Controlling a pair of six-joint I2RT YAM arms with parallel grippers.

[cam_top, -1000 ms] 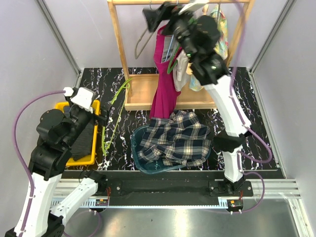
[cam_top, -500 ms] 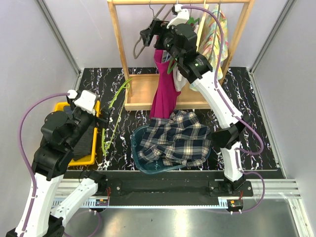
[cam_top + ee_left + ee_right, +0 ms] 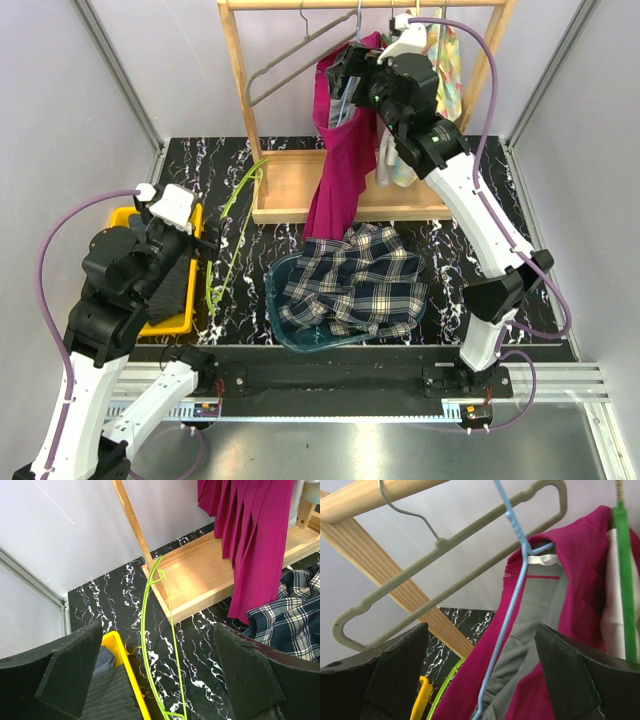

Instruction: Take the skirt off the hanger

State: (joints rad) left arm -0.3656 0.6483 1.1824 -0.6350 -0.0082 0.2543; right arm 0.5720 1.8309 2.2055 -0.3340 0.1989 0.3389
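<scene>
The magenta skirt (image 3: 338, 170) hangs from a blue wire hanger (image 3: 356, 30) on the wooden rack's top rail (image 3: 300, 4). In the right wrist view the blue hanger (image 3: 512, 570) runs down across the skirt's waistband (image 3: 585, 545), whose grey lining shows. My right gripper (image 3: 345, 82) is open, high at the skirt's top; in its own view (image 3: 480, 680) the blue wire passes between the wide-apart fingers without being clamped. My left gripper (image 3: 197, 247) is open and empty low at the left; in its own view (image 3: 160, 680) it hovers over the table, and the skirt (image 3: 255, 540) hangs far right.
An empty grey hanger (image 3: 290, 62) hangs left of the skirt (image 3: 450, 555). Other garments (image 3: 440, 60) hang to the right, one on a green hanger (image 3: 624, 580). A loose green hanger (image 3: 150, 630) leans on the rack base (image 3: 290, 190). A yellow bin (image 3: 195, 270) and plaid cloth (image 3: 350, 280) lie below.
My right arm has come down to the skirt's top and is still moving. The grey hanger has swung out to the left. My left arm has barely moved.
</scene>
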